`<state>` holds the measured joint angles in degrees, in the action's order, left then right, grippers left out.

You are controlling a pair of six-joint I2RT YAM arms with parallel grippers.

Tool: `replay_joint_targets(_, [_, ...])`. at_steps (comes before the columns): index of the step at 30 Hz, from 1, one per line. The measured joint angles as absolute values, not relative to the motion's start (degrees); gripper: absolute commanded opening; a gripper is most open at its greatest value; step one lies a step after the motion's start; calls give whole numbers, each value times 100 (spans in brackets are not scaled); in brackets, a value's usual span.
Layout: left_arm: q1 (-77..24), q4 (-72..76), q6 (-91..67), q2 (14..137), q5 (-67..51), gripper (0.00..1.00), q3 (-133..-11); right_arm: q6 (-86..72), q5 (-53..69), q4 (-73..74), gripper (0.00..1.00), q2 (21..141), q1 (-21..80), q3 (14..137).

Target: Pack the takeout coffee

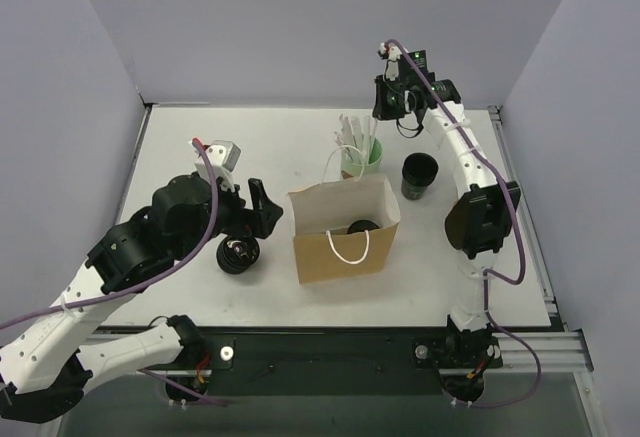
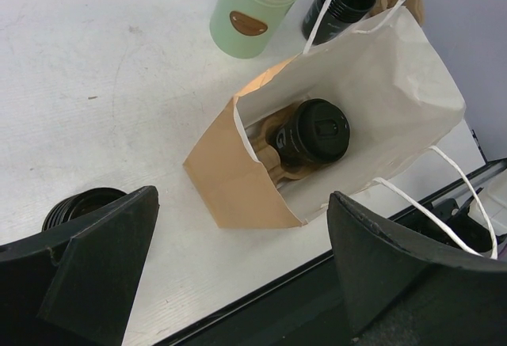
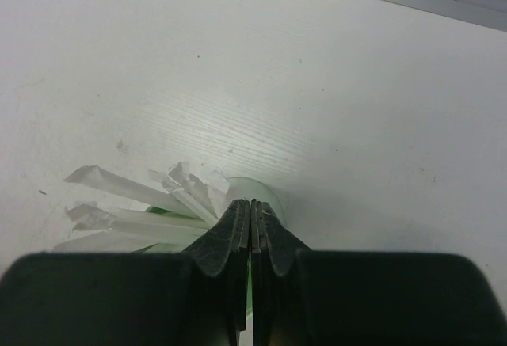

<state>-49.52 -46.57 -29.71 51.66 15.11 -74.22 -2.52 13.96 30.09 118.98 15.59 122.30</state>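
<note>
Top external: bagged coffee [image 1: 362, 226]; left gripper [image 1: 265, 209] wide; right gripper [image 3: 252, 235] closed, seemingly over straws [image 1: 355, 135]

The left arm [image 1: 130, 247] rises from the lower left of the top view and bends at the elbow toward the middle of the frame, wrist tilted downward. The left gripper [image 1: 262, 207] is spread wide, and its two black fingers [image 2: 95, 259] fill the lower corners of its wrist view. The right arm [image 1: 465, 167] stretches up the right side to the upper right of the frame. The right gripper [image 1: 392, 109] points down, its fingertips [image 3: 234, 239] pressed flat together.
</note>
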Motion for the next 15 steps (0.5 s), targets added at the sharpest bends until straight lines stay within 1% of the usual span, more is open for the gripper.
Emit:
replay_joint_targets(4, [-4952, -4633, -2877, 5179, 1507, 97, -7422, -259, 1258, 3083, 0, 11819, 1533, 12234])
replay_joint_targets(8, [-4950, -4613, -2786, 5240, 1529, 97, -7422, -263, 1031, 3286, 0, 11354, 1538, 12228])
replay_joint_targets(15, [-4939, -4565, -2657, 5260, 1872, 97, -7417, -274, 685, 3424, 0, 9347, 1693, 12245])
